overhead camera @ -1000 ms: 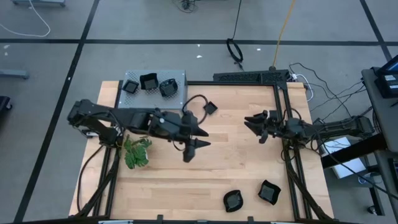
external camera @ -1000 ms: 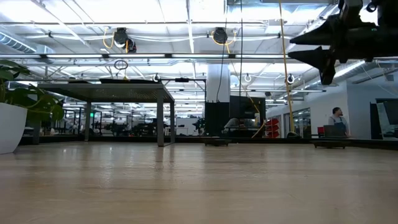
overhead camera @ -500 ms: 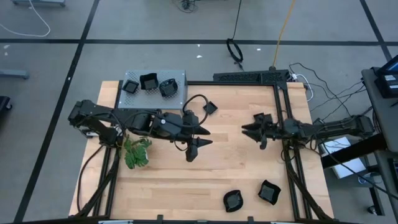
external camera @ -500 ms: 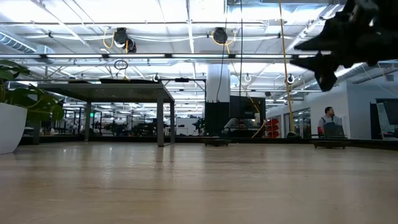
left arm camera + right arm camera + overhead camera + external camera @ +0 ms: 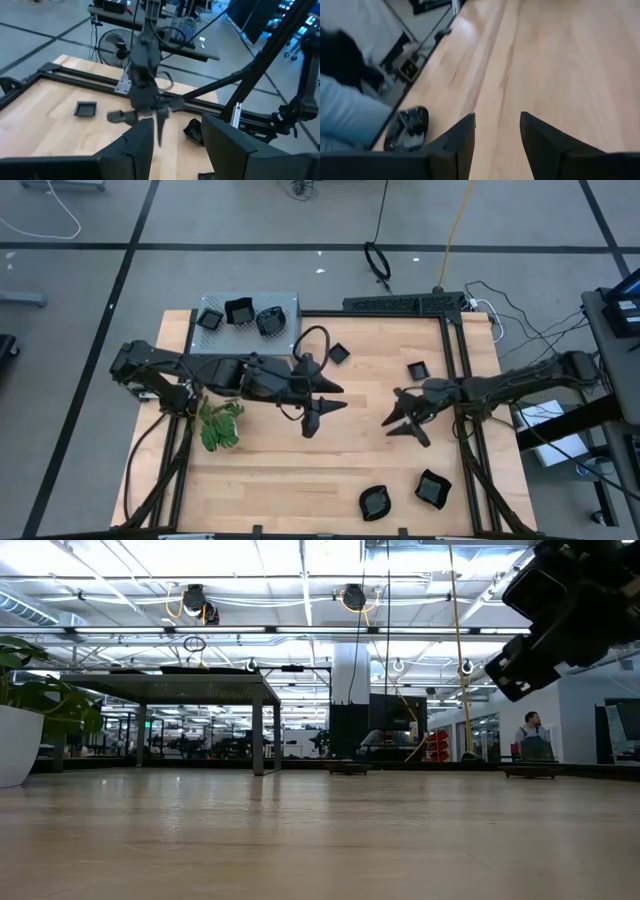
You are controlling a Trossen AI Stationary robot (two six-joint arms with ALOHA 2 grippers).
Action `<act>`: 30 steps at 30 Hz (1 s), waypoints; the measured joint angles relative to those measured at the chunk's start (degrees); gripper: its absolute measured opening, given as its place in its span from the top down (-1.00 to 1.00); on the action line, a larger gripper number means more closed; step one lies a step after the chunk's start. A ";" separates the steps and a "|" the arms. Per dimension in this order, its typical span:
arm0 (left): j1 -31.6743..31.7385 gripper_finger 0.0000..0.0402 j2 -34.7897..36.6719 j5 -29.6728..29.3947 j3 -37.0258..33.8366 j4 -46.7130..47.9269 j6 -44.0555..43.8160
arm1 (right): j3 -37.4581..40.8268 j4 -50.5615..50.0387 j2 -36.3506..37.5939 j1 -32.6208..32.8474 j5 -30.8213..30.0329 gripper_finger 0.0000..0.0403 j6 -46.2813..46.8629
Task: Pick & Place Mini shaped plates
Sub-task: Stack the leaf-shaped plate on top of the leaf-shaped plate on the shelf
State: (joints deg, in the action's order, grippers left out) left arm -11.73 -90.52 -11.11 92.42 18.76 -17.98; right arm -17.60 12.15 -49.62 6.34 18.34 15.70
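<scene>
Mini shaped plates, small glossy black dishes, lie scattered. Three sit on the grey perforated shelf (image 5: 245, 320) at the far left. One (image 5: 339, 352) lies on the table near the shelf, one square one (image 5: 417, 370) at the far right, and two (image 5: 375, 502) (image 5: 433, 488) by the near edge. My left gripper (image 5: 328, 406) hovers open above the table's middle and holds nothing. My right gripper (image 5: 398, 420) hangs open right of the middle, also holding nothing. The right wrist view shows a rounded plate (image 5: 407, 129) beside its fingers (image 5: 461, 136), near the table's edge.
A green leafy plant (image 5: 220, 425) in a white pot (image 5: 18, 745) stands at the table's left. A black frame rail (image 5: 462, 420) runs along the right edge. Bare wood lies between the two grippers. A person's blue trouser leg (image 5: 342, 117) shows beyond the table's edge.
My right gripper has swung toward the table's near edge. It has sunk a little and turned about its wrist, its fingers still apart. The square plate it stood over now shows. My left gripper has stayed put.
</scene>
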 joint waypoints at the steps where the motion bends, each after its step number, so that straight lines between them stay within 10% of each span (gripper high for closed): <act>1: 0.21 0.15 0.00 0.00 0.00 0.02 0.13 | -0.51 0.53 -1.80 0.64 -0.10 0.28 -0.94; 21: 1.31 0.15 0.28 4.24 0.00 3.63 -4.76 | -25.45 -5.35 -32.21 15.72 -0.47 0.28 -2.64; 30: -1.29 0.15 0.37 13.20 0.00 6.75 -8.22 | -29.64 -5.65 -41.82 25.79 -10.22 0.28 1.62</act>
State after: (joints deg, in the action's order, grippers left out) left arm -13.01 -90.15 2.09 92.42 25.52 -26.20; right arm -47.23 6.50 -91.44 32.12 8.12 17.32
